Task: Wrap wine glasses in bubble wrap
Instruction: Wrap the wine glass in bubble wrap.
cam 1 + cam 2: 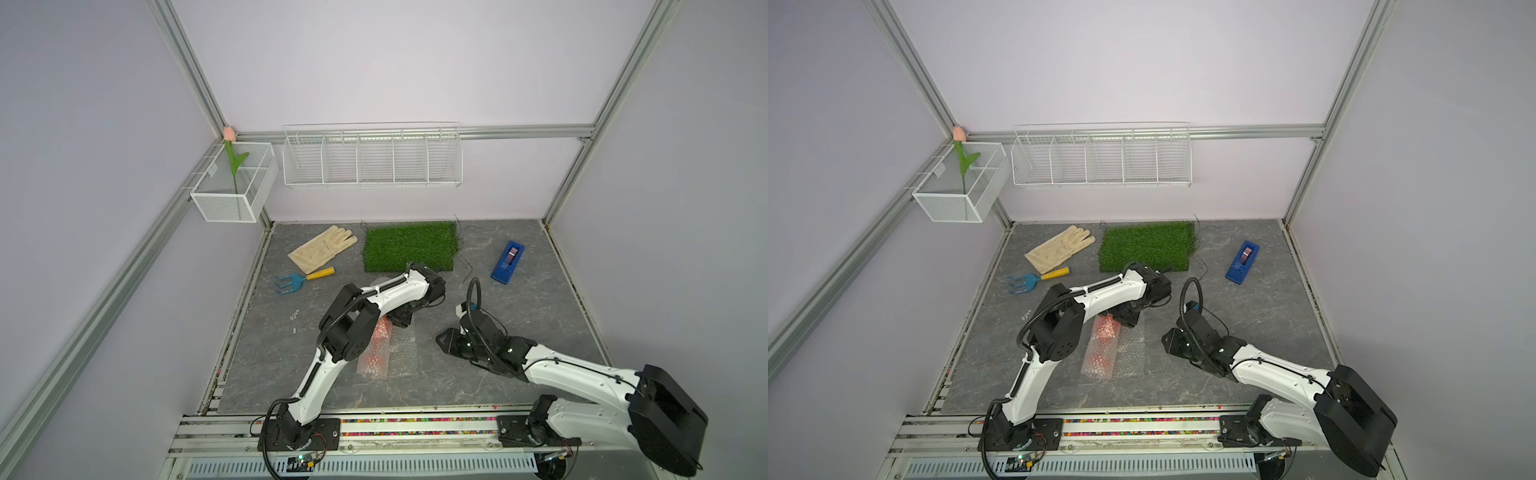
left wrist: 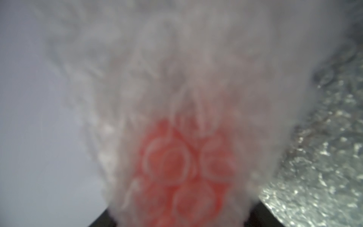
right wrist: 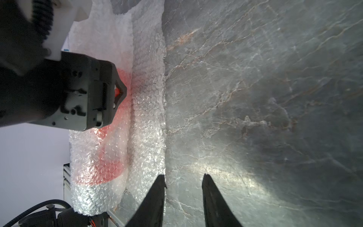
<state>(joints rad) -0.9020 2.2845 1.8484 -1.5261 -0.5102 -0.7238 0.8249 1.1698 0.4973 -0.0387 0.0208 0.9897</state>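
Centre frame in both top views: the goblet lies rolled in bubble wrap on the desk. Beside the wrap's edge, the right gripper has its fingers apart and empty. At the bundle's middle, the left gripper straddles it; whether its fingers clamp it cannot be told.

Bare tabletop beside bubble wrap, left arm overhanging wrap
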